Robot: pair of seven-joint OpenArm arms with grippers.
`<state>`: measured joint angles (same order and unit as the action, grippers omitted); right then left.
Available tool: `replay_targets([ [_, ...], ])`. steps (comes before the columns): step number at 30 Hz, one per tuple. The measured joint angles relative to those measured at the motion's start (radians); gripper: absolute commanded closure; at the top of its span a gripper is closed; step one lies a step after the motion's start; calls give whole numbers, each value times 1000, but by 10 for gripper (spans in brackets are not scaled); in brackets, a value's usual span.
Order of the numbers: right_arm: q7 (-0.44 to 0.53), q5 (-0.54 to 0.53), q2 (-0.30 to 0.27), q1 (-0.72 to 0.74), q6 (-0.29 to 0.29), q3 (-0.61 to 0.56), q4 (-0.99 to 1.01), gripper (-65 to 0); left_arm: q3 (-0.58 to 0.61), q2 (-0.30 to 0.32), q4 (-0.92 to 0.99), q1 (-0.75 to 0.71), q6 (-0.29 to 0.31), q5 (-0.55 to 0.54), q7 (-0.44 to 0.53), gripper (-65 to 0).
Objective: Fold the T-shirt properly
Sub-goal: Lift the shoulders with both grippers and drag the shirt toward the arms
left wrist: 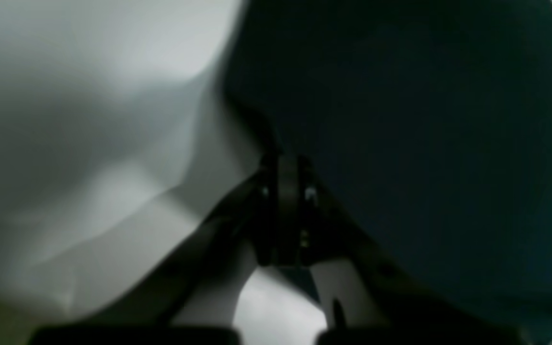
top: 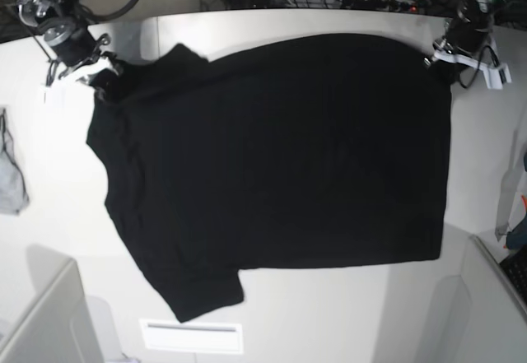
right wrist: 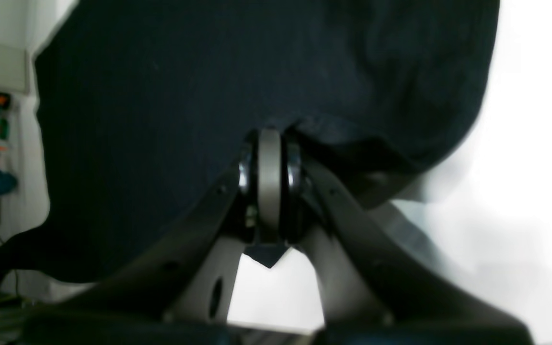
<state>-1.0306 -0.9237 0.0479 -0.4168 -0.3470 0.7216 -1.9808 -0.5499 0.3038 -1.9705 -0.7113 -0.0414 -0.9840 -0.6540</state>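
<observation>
Black cloth of the T-shirt (top: 280, 157) is spread plain side up, its far edge lifted off the white table (top: 329, 330), its long axis running left to right in the base view. Each far corner is pinched: the right pincer (right wrist: 269, 143) is clamped on the shoulder end, the left pincer (left wrist: 285, 165) on the hem end. Bare table lies nearer the base camera; a grey cloth (top: 10, 183) lies well apart.

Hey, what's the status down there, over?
Both end effectors, left and right, shut on T-shirt corners. Shirt raised at the far edge, unfolded. Grey cloth off to the side, clear.
</observation>
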Motion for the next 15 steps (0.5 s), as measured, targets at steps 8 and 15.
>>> replay_targets([
  [8, -68, -6, -37, 182, 122, -4, 48, 0, -21, 77, 5, 101, -134, -175, 3, 0],
  [15, -82, 2, -56, 326, 178, -8, 219, 0, -27, 62, 69, 294, -134, -121, -209, 0],
])
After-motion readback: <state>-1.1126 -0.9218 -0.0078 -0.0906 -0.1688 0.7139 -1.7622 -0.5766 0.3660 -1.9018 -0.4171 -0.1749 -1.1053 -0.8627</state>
